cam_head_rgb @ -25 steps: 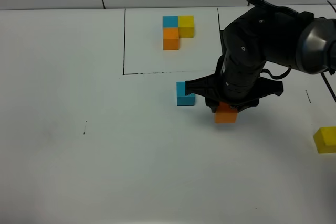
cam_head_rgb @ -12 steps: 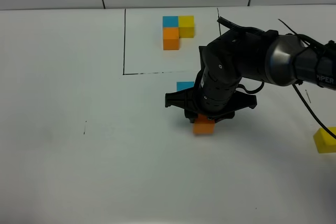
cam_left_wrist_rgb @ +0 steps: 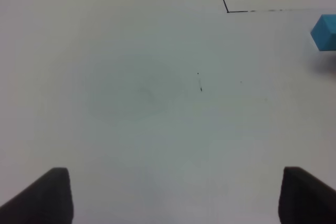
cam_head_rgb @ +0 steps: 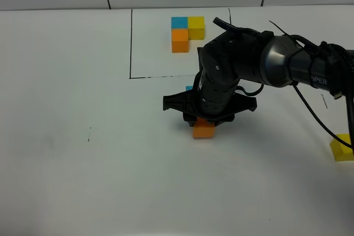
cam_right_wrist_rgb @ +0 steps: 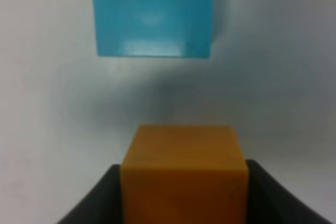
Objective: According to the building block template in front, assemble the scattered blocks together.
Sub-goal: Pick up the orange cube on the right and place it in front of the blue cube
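The building block template (cam_head_rgb: 187, 31) is a blue, yellow and orange L inside a thin black drawn frame at the back. My right gripper (cam_head_rgb: 203, 124) is shut on the orange block (cam_head_rgb: 203, 131), low over the table. The wrist view shows that orange block (cam_right_wrist_rgb: 184, 169) between the dark fingers (cam_right_wrist_rgb: 100, 205), with the blue block (cam_right_wrist_rgb: 153, 14) just beyond it and a gap between them. From above, the arm hides most of the blue block (cam_head_rgb: 189, 88). The yellow block (cam_head_rgb: 343, 147) lies at the far right edge. My left gripper (cam_left_wrist_rgb: 177, 195) is open and empty over bare table.
The black frame's line (cam_head_rgb: 131, 42) runs just behind the blue block; its corner (cam_left_wrist_rgb: 227, 11) shows in the left wrist view, with the blue block (cam_left_wrist_rgb: 325, 32) to one side. A small black mark (cam_head_rgb: 89, 134) is on the table at the left.
My right arm has carried the orange block leftward and toward the front, from right of the blue block to just in front of it. The arm now covers most of the blue block.
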Tool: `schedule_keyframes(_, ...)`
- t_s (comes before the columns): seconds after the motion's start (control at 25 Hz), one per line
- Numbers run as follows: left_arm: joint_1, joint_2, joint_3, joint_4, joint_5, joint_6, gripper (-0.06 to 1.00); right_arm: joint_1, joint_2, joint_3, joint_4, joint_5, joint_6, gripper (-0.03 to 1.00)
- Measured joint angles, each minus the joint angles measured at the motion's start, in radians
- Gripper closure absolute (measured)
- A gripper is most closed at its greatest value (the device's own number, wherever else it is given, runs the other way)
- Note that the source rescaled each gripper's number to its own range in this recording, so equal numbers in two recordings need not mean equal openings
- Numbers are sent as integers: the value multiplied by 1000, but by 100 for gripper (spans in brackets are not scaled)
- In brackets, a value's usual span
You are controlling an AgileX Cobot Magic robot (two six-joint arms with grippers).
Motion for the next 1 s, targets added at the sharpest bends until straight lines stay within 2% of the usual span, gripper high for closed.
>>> schedule_keyframes(0.4, 0, 0, 0, 0, 0, 0, 25, 33, 50, -61, -14, 8, 30, 95)
schedule_keyframes(0.72, 0, 0, 0, 0, 0, 0, 25, 35, 68, -72, -82, 9, 78, 95)
schedule_keyframes(1.0, 0, 0, 0, 0, 0, 0, 25, 35, 72, -75, -100, 4, 87, 95)
